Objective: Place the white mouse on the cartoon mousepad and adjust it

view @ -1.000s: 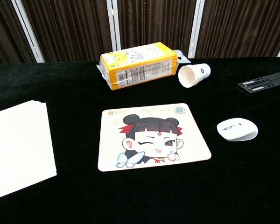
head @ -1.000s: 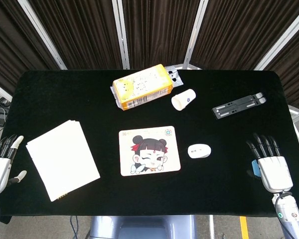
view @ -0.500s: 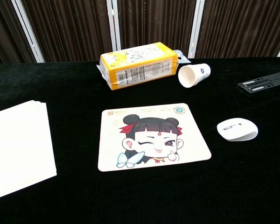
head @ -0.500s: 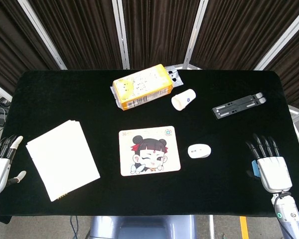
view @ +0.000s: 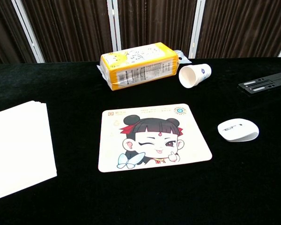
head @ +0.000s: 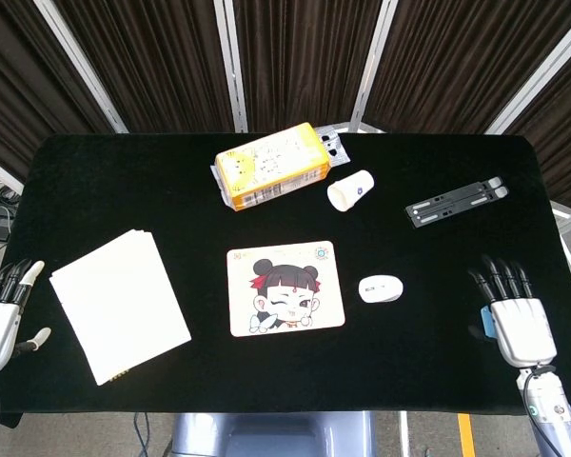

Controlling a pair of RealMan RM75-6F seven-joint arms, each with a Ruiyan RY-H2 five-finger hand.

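Note:
The white mouse [head: 381, 288] [view: 238, 129] lies on the black table just right of the cartoon mousepad [head: 285, 288] [view: 152, 137], which shows a winking girl. My right hand [head: 514, 309] hovers at the table's right front edge, fingers spread, holding nothing, well right of the mouse. At the far left edge my left hand [head: 2, 309] is likewise open and empty. Neither hand appears in the chest view.
A stack of white paper [head: 119, 305] lies front left. A yellow packet [head: 271, 167], a tipped paper cup [head: 350, 190] and a black folding stand [head: 455, 202] sit along the back of the black table [head: 171, 200].
Both hands are where they were; the mouse and mousepad have not moved.

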